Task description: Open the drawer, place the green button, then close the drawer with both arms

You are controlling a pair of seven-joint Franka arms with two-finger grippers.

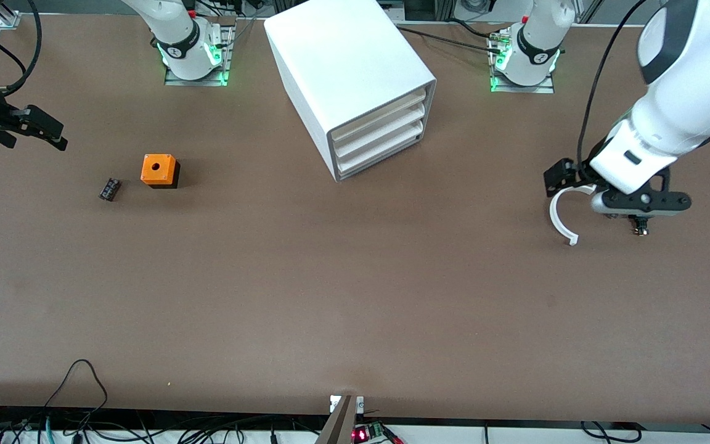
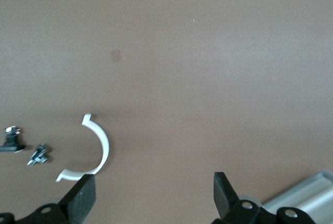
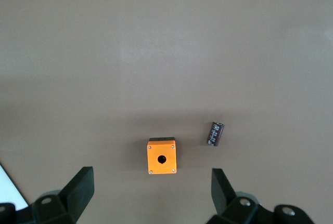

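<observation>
The white cabinet (image 1: 342, 61) stands between the two arm bases with all three drawers pushed in; the drawer (image 1: 379, 158) is the lowest one. The button is hidden or out of view. My left gripper (image 1: 638, 208) (image 2: 153, 197) hangs open and empty over bare table at the left arm's end, beside a white curved piece (image 1: 559, 219) (image 2: 96, 148). My right gripper (image 1: 44, 131) (image 3: 151, 195) hangs open and empty over the right arm's end of the table, above the orange cube with a hole (image 3: 161, 157).
The orange cube (image 1: 159, 169) and a small black part (image 1: 109, 189) (image 3: 215, 133) lie toward the right arm's end. Two tiny dark parts (image 2: 11, 139) (image 2: 38, 155) lie beyond the open side of the white curved piece. Cables run along the table edge nearest the front camera.
</observation>
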